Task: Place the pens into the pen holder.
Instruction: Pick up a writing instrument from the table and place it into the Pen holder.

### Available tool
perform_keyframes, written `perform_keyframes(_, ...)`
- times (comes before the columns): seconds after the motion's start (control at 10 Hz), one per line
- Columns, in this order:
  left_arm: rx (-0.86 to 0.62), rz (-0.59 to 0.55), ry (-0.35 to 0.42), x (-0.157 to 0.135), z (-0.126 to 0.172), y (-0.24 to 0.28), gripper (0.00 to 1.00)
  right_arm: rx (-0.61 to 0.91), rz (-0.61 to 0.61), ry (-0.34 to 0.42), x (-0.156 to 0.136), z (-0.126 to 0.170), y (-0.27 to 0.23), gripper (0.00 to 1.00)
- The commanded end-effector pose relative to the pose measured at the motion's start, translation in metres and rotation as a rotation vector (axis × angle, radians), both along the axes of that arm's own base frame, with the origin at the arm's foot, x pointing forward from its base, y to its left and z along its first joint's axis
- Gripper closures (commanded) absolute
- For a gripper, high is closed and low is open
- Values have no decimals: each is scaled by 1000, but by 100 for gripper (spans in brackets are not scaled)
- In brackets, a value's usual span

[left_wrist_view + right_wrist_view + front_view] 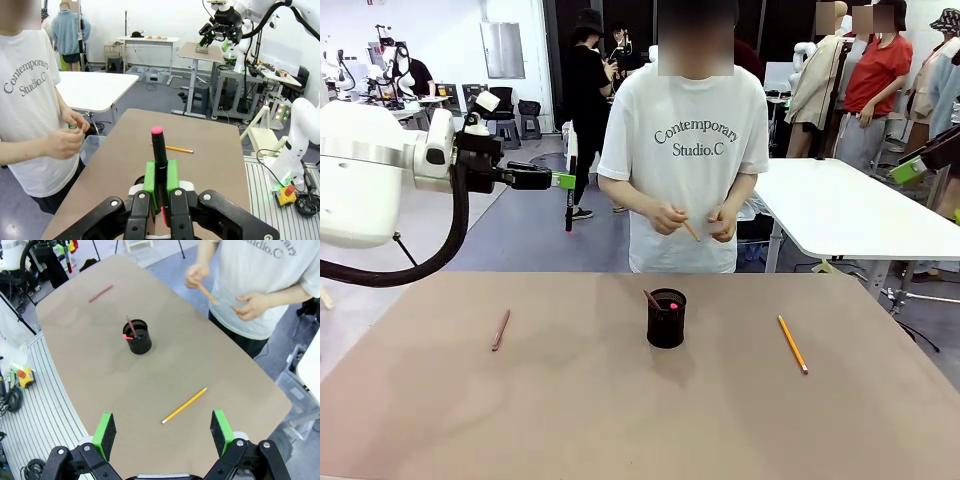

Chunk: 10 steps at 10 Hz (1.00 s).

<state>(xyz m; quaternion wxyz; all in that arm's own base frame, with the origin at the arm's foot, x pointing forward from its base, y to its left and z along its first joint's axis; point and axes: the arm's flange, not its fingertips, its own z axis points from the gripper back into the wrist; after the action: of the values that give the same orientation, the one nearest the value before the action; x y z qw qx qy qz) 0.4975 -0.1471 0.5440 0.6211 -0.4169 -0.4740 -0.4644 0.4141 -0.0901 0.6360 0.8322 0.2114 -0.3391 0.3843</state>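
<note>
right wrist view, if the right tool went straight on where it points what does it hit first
Probably bare table, close beside the yellow pencil; the open right tool points down at it. Depth is unclear; it might clip the pencil.

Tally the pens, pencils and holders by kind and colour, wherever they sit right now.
Black pens with pink tip: 2
Reddish-brown pens: 2
Yellow pencils: 2
Pen holder: 1
Total: 7
</note>
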Motion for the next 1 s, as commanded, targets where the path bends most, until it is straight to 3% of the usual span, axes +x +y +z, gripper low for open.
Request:
perform_keyframes(0.0, 0, -11, -2, -1, 1, 0, 100, 1, 3, -3, 0, 1, 0, 0)
perform_keyframes(0.9, 0, -11, -2, -1, 1, 0, 100, 1, 3, -3, 0, 1, 0, 0)
